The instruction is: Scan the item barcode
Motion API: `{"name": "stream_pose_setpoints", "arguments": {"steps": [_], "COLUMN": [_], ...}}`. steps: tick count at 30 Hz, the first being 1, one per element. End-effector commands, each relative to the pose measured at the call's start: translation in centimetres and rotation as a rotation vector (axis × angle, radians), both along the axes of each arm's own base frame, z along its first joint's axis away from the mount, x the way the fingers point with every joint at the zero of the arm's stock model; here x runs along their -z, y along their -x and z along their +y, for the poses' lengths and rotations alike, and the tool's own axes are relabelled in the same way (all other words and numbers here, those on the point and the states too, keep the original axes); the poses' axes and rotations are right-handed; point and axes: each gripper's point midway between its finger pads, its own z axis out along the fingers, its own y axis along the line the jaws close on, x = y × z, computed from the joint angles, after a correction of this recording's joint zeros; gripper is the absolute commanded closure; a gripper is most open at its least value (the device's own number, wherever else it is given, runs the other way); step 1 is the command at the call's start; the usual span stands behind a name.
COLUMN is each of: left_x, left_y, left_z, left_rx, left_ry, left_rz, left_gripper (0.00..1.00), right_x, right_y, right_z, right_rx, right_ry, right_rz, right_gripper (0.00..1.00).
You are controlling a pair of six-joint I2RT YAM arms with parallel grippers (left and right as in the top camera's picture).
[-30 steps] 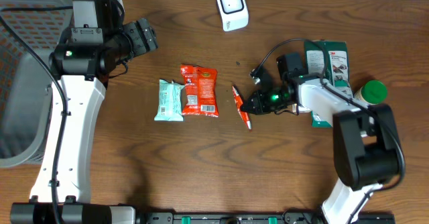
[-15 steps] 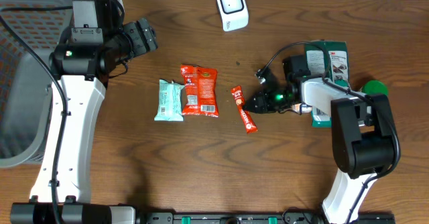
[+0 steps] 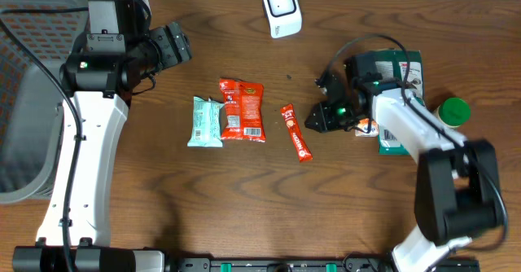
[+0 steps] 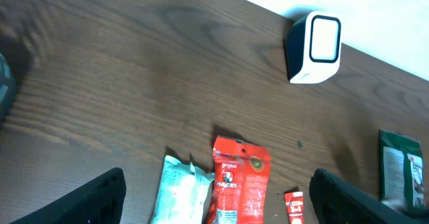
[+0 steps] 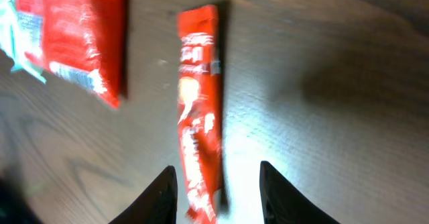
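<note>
Altogether three snack packets (image 3: 242,109), one scanner (image 3: 281,9); left jaws wide, right jaws narrowly apart, both empty

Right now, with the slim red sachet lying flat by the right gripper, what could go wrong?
The sachet lies flat and thin, so the open right gripper may slip off it. The larger red packet close by could get nudged. No barcode shows on the sachet's upper face, so it may meet the scanner wrong side out.
</note>
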Motion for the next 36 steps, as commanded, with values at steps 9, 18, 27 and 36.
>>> {"name": "stream_pose_setpoints", "arguments": {"steps": [9,18,27,36], "left_x": [-0.4,-0.4,-0.4,-0.4], "left_y": [0.1,0.1,0.1,0.1], "left_z": [0.2,0.2,0.2,0.2], "left_rx": [0.001,0.001,0.001,0.001], "left_ry": [-0.007,-0.007,-0.007,-0.007], "left_rz": [-0.010,-0.010,-0.010,-0.010], "left_gripper": [0.12,0.12,0.12,0.12], "right_x": [1.2,4.1,5.4,1.2], "right_y": [3.0,2.8,2.0,0.9], "right_z": [1.7,2.0,0.7,4.4], "right_rx": [-0.064,-0.097,-0.078,-0.137], "right_ry": [0.440,0.544,0.621,0.464], "right_rz": [-0.107,-0.120,-0.130,-0.143], "right_gripper": [0.69,0.86,0.86,0.71]}}
